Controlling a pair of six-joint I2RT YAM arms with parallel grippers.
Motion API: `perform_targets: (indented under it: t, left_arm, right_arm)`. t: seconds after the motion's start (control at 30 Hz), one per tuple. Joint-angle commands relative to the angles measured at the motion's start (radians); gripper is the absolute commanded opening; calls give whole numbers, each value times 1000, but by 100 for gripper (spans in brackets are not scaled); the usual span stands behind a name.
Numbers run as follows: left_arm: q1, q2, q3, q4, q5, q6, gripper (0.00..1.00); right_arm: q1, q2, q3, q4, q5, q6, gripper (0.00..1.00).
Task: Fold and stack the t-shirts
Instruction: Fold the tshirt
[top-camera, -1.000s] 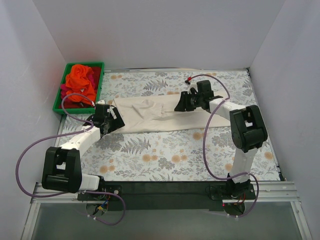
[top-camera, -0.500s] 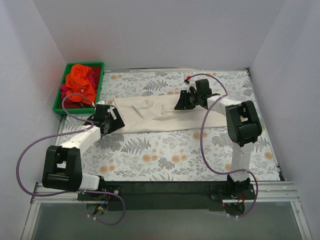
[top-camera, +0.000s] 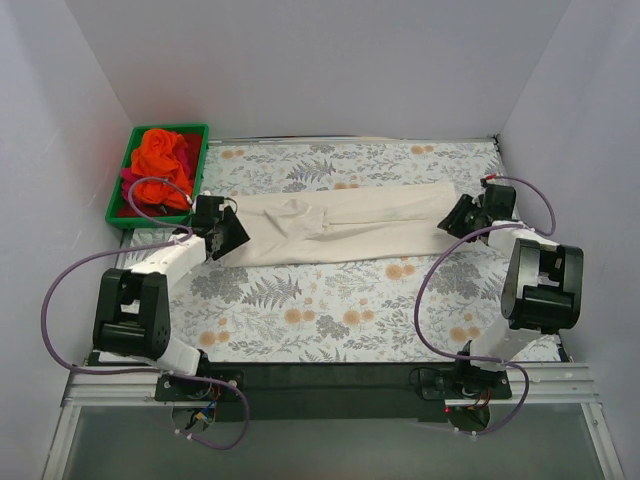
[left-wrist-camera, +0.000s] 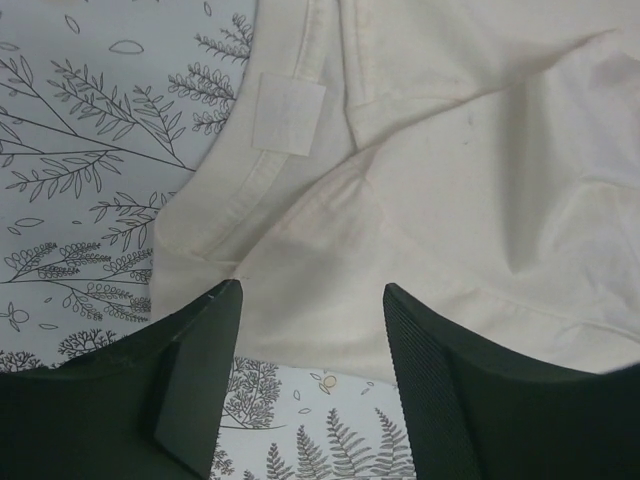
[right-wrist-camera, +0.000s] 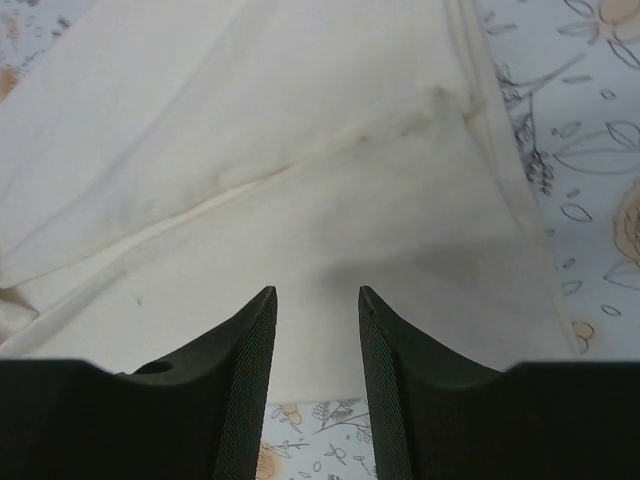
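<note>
The cream t-shirt (top-camera: 340, 228) lies folded into a long strip across the floral tablecloth. My left gripper (top-camera: 226, 233) is open at the strip's left end, and its wrist view shows the collar label (left-wrist-camera: 290, 125) and cream cloth (left-wrist-camera: 450, 200) between and beyond the jaws (left-wrist-camera: 312, 290). My right gripper (top-camera: 455, 215) is open and empty at the strip's right end, its jaws (right-wrist-camera: 316, 292) low over the cream hem (right-wrist-camera: 380, 190). The orange t-shirt (top-camera: 160, 160) and the red-magenta t-shirt (top-camera: 135, 195) are bunched in the green bin.
The green bin (top-camera: 118, 195) stands at the back left corner, close to my left arm. White walls close in the table on three sides. Purple cables (top-camera: 440, 300) loop from both arms over the floral tablecloth (top-camera: 330, 310).
My right gripper has moved from the middle of the cream shirt out to its right end, and the strip still lies as it did. My left gripper shifted slightly.
</note>
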Motion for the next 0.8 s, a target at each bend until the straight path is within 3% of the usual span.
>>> perform_targets:
  t: [0.0,0.23,0.43,0.63,0.67,0.77]
  left_arm:
    - [-5,50,33,-9,9,-27,53]
    - [-5,101,20,-85,-23,-54,43]
    - [-2,28,-99,-157,-49,-96,40]
    - [-1,-200,-236,-254,-23,-131,40]
    - [-1,-244,-243,-263,-20,-136,40]
    - [-4,-360,-230,-271,-17,-137,54]
  right_arm:
    - [-36,-24,-42,0,45,41,39]
    - [-114,-7,-130,-18,49,94,39]
    - [-177,-53,-274,-87,69,143,39]
    - [-185,-255,-413,-182,172,159,39]
    - [-183,-348,-433,-173,180,169,39]
    - [-159,-549,-500,-109,154,211,40]
